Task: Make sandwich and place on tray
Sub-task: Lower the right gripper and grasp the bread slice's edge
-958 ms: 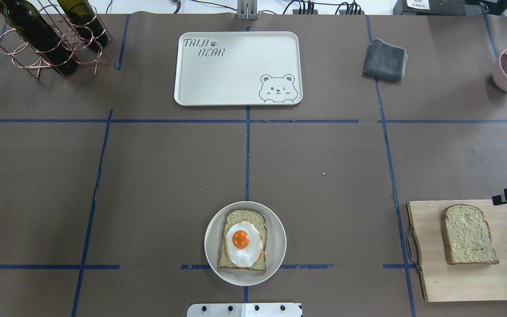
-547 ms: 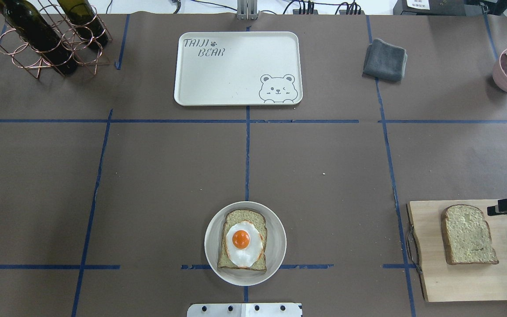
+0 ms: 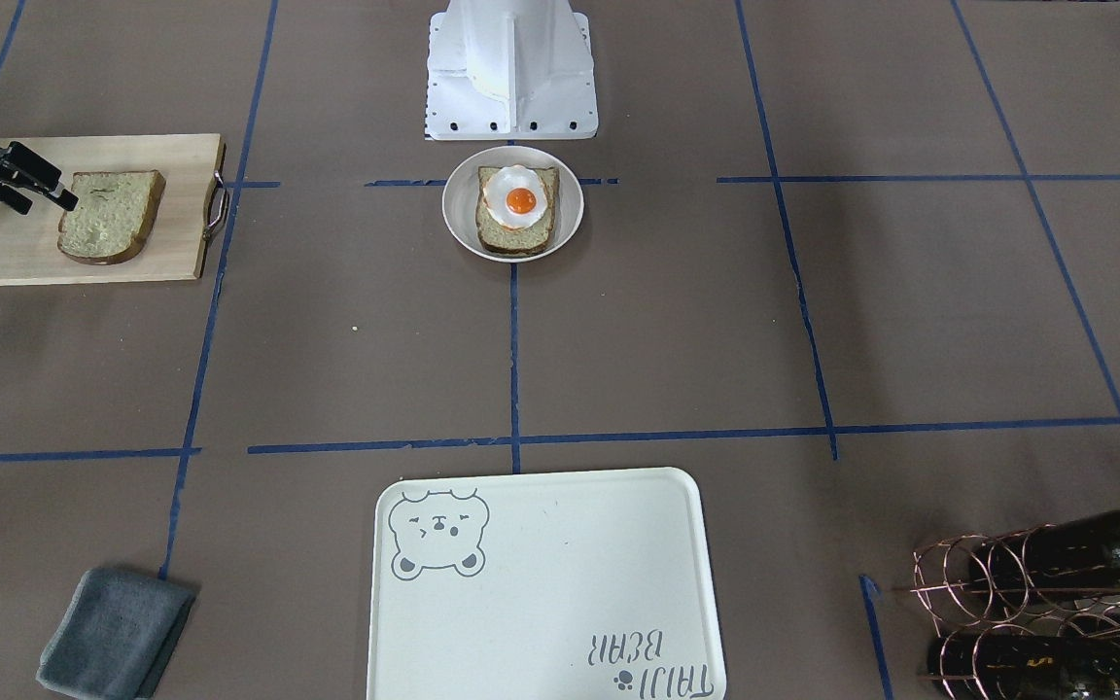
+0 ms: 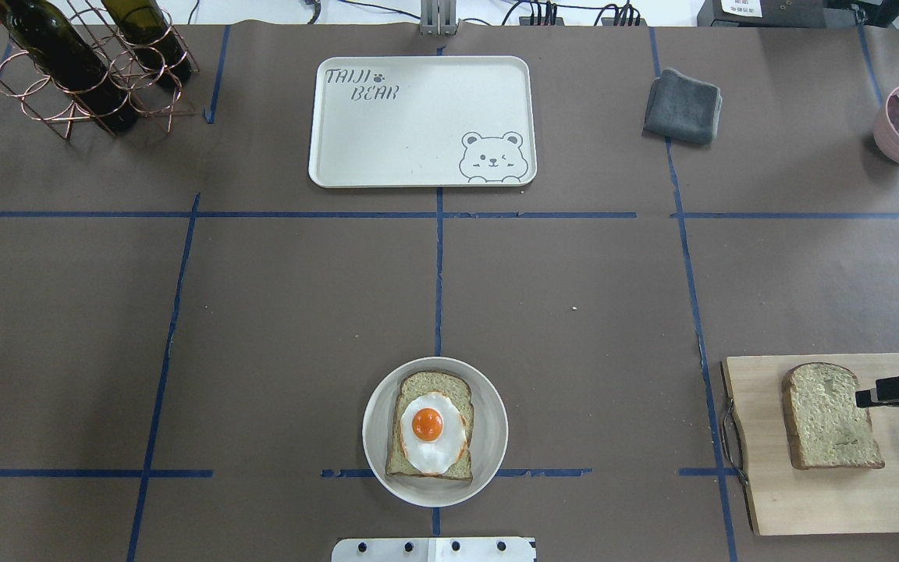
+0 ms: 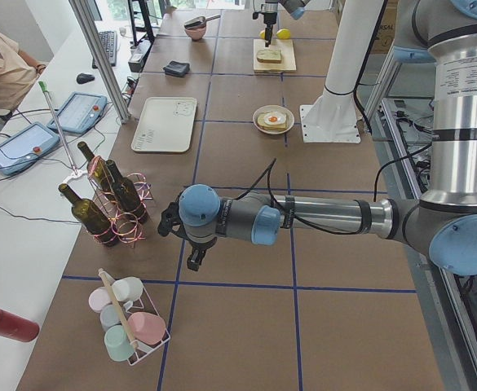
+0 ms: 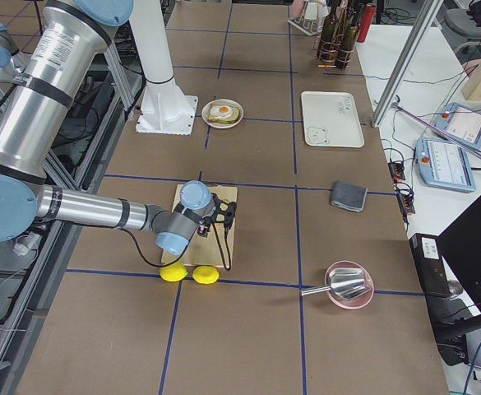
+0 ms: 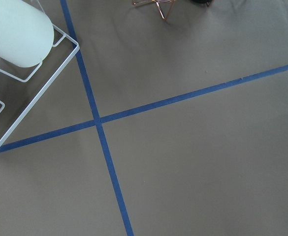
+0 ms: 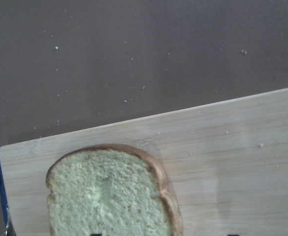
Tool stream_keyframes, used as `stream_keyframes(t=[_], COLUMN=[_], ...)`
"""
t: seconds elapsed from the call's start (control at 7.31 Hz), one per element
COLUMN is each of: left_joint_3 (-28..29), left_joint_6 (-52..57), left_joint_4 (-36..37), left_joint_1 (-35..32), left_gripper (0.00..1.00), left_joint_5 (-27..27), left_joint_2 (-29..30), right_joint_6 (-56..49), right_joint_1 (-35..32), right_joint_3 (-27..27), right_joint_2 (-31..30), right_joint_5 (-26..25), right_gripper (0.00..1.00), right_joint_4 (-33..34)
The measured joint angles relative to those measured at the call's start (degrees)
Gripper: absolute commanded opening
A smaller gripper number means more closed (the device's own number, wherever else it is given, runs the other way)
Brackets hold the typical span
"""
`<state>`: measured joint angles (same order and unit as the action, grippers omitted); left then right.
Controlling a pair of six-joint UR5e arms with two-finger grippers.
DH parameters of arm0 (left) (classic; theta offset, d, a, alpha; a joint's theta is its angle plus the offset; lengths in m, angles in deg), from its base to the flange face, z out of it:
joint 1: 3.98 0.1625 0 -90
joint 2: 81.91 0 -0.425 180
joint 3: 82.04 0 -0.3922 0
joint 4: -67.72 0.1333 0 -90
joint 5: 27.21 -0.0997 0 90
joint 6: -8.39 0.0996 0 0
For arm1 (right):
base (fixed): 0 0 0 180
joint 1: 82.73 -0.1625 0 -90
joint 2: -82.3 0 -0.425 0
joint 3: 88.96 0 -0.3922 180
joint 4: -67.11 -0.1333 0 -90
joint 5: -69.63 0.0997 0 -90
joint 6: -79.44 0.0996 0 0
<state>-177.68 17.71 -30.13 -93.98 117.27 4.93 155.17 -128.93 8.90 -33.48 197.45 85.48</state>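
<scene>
Sliding further inward, the right claw [image 4: 865,398], fingers spread, now overlaps the bread slice [image 4: 824,425].

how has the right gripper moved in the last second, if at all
Yes. Against the cutting board, the right gripper slid nearer the robot and slightly inward, reaching the bread slice's edge.

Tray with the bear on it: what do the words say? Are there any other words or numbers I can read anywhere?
"TAIJI BEAR", with a paw print between the words: printed on the tray.
White label on the black box beyond the table: too small to read.
Small print on the left arm: too blurred to read.
No other readable text.
</scene>
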Motion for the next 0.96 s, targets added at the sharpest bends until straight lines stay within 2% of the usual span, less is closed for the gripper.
stream_keyframes(t=[0.14,0.82,0.96], left_joint_3=[-0.08,0.02,0.06], left_joint_6=[0.02,0.09,0.09], left_joint_4=[-0.02,-0.4,-0.8], left_joint_1=[0.0,0.04,0.04], left_gripper=[1.0,1.0,1.0], left_joint_5=[0.01,0.01,0.01], left_joint_2=[0.0,0.07,0.07], right_joint_6=[0.22,0.38,0.38], right_joint_1=[0.78,3.08,3.59], right_joint_3=[-0.04,-0.57,-0.63], right_joint_2=[0.02,0.0,0.05], right_joint_5=[-0.19,-1.04,-1.34], right_gripper=[0.82,0.73,0.67], right_joint_4=[-0.09,-0.03,0.01])
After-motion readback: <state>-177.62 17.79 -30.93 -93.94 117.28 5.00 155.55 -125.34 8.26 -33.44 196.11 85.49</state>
